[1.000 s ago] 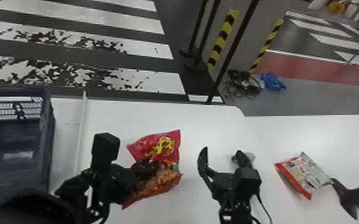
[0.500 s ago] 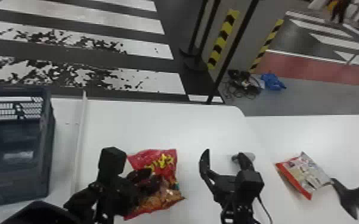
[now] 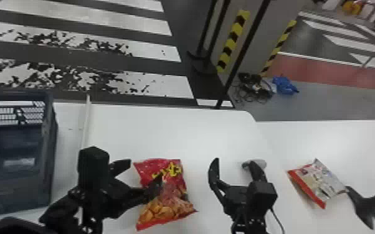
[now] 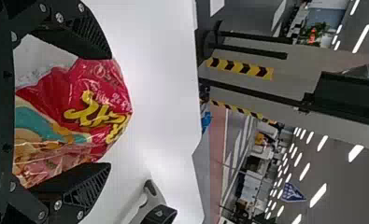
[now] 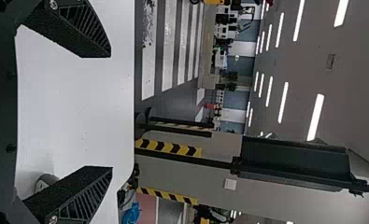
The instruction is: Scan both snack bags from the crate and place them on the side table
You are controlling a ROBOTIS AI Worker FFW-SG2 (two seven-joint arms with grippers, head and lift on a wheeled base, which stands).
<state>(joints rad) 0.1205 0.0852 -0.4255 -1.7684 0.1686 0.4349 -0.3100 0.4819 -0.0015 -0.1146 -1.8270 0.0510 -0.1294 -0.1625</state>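
Red and glossy, the near snack bag [image 3: 171, 199] lies to the right of the crate [image 3: 49, 149] on the white surface [image 3: 165, 130], and here's the change: the left end effector [image 3: 144, 170], its fingers drawn together over the bag a moment ago, now has them spread, one on either side of the bag in its wrist view. So the grip looks let go, and the bag, a little nearer the robot than before, seems set down for a fresh hold or a handover; whether it's been scanned, I can't tell. Farther right of the crate, the right end effector [image 3: 236, 168] waits, wide apart and grasping nothing, with a pale, rounded device [image 3: 260, 163], likely the scanner, just beyond it. Farthest right of the crate, the silver-and-red snack bag [image 3: 317, 183] lies on what looks like the side table [image 3: 352, 146], so one seems delivered, one to go. Textures now: slick, puckered film with yellow lettering, matt ribbed fingers, latticed plastic on the boxy crate, and beside the far bag a black, curving, fork-legged object [image 3: 369, 202].
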